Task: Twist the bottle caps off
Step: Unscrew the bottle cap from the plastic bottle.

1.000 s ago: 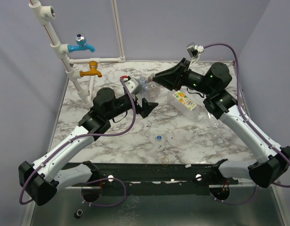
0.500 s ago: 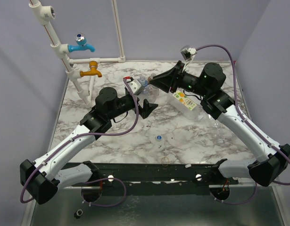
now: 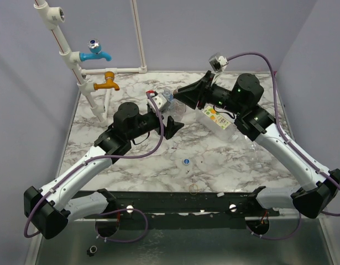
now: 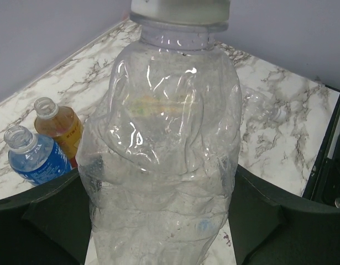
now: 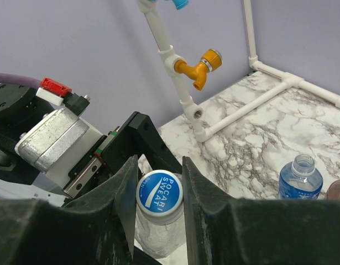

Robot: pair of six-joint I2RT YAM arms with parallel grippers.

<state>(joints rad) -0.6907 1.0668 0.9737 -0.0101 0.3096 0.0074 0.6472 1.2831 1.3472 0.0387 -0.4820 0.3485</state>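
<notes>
My left gripper (image 3: 171, 125) is shut on the body of a clear, crumpled bottle (image 4: 161, 165) and holds it upright above the table (image 3: 131, 160). Its blue-and-white cap (image 5: 159, 192) sits between my right gripper's fingers (image 5: 125, 193), which press on both sides of it. My right gripper (image 3: 178, 99) comes at the cap from the right. A blue-labelled bottle (image 4: 34, 157) and an amber bottle (image 4: 59, 127) stand capless behind. A squarish labelled bottle (image 3: 216, 118) lies under my right arm. A loose blue cap (image 3: 186, 162) lies mid-table.
A white pipe frame with a blue tap (image 3: 95, 52) and an orange tap (image 3: 108, 83) stands at the back left. A clear bottle (image 3: 205, 163) lies near the loose cap. A yellowish ring (image 3: 193, 188) and a small white cap (image 3: 220, 194) lie by the front edge.
My right wrist has shifted slightly to the left. The left gripper and bottle have come down slightly.
</notes>
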